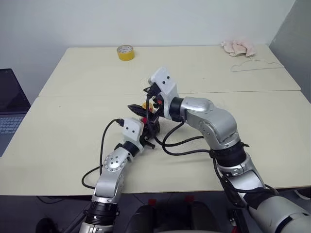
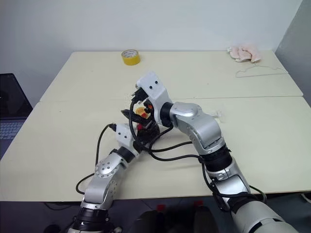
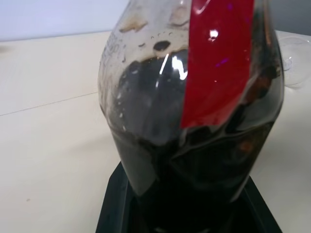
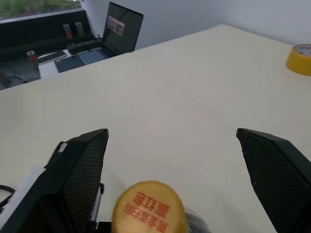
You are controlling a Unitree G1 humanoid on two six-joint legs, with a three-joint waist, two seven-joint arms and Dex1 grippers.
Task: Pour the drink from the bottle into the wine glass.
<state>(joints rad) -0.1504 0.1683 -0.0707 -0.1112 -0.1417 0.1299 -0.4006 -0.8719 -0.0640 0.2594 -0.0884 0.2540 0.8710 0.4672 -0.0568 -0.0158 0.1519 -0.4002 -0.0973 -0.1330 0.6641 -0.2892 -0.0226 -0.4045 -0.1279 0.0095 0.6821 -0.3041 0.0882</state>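
The table [image 1: 68, 145] is a pale cream surface made of two tops butted together, with the seam running side to side across the middle. At its left edge stands an open laptop [image 1: 10, 104], off the table top.

The right gripper [image 4: 172, 165] is positioned over the middle of the table, just on the near side of the seam. Its two black fingers [image 4: 82, 170] are spread wide, one on either side of the yellow cap [image 4: 149, 208] and clear of it.

The left gripper [image 1: 148, 130] sits directly beneath, its fingers pressed in against the belly of the bottle [image 3: 194, 107], which it holds upright. The bottle's position is the table centre, slightly toward the near edge. The drink [image 3: 204, 155] is dark and fills the lower belly; droplets and residue cling to the clear wall above it, beside the red label strip [image 3: 216, 58].

The wine glass [image 3: 294, 60] is partly seen in the left wrist view, just beyond the bottle.

Near the far right corner lie a crumpled pinkish cloth [image 1: 238, 47] and a thin wire hanger [image 1: 257, 64]. A yellow tape roll [image 1: 125, 52] rests by the far edge, left of centre.
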